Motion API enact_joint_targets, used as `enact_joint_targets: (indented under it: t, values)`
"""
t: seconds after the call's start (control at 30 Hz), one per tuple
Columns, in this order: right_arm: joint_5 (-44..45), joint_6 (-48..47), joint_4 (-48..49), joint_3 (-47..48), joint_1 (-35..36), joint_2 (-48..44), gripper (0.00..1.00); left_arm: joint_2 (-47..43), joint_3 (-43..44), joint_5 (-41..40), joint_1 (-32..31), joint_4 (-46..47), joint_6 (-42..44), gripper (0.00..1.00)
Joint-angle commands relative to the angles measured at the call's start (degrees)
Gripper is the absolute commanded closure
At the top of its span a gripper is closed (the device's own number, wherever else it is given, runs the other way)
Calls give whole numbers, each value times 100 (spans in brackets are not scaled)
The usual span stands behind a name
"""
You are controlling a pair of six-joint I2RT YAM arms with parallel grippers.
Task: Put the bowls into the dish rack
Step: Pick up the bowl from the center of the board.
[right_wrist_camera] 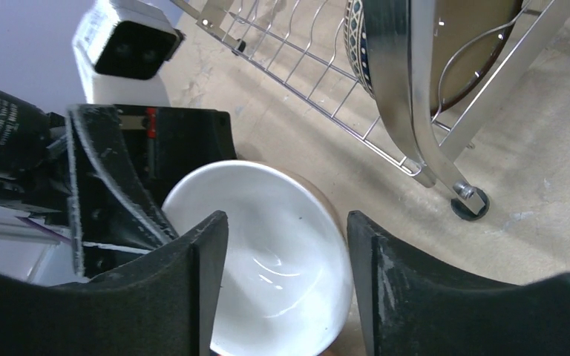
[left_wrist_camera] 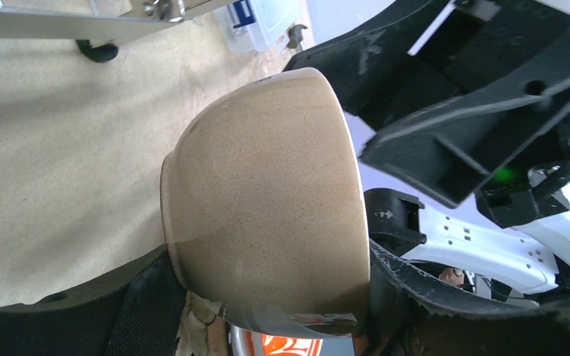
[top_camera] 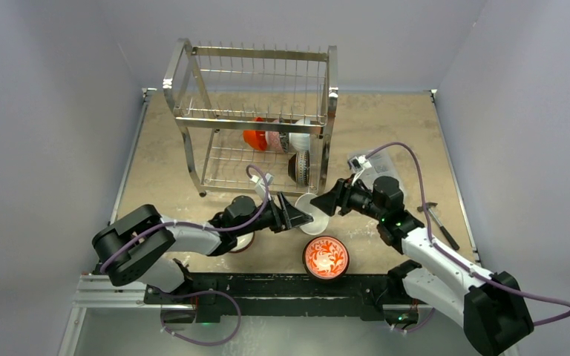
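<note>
My left gripper (top_camera: 297, 213) pinches the tan bowl (left_wrist_camera: 267, 200) and holds it tipped on its side. The bowl's white inside faces my right gripper (right_wrist_camera: 286, 285). My right fingers (right_wrist_camera: 193, 289) are spread wide, one on each side of the bowl's open mouth. I cannot tell if they touch its edge.

The dish rack (top_camera: 332, 96) stands behind the bowl. Bare table (top_camera: 386, 126) lies between the bowl and the rack's front leg (right_wrist_camera: 469, 206). A red flower bowl (top_camera: 326, 256) sits on the table on my side, close to the held bowl.

At the right end of the rack stand an orange bowl (top_camera: 253, 139), a second flower bowl (top_camera: 273, 141) and a white bowl (top_camera: 301, 138). A dark patterned bowl (top_camera: 299, 167) stands right by the leg. The left half of the rack shows only bare wires.
</note>
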Motion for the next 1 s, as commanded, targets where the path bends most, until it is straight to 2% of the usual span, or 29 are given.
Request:
enact_joint_targets:
  t: [0.0,0.3,0.5,0.77,0.97]
  values:
    - [-51,-5,209,46,22,-181,35,61,-67,93,13,787,-250,100]
    - [60,-5,-86,-114,22,-640,20,233,-407,196,173,1446,-542,100]
    - [101,-72,-317,-41,22,-795,14,60,-480,219,263,1294,-507,100]
    - [154,66,-148,-206,27,-910,3,-564,-374,171,368,274,-119,100]
    - [64,148,7,-273,22,-934,1,-1042,-316,142,516,-445,88,100]
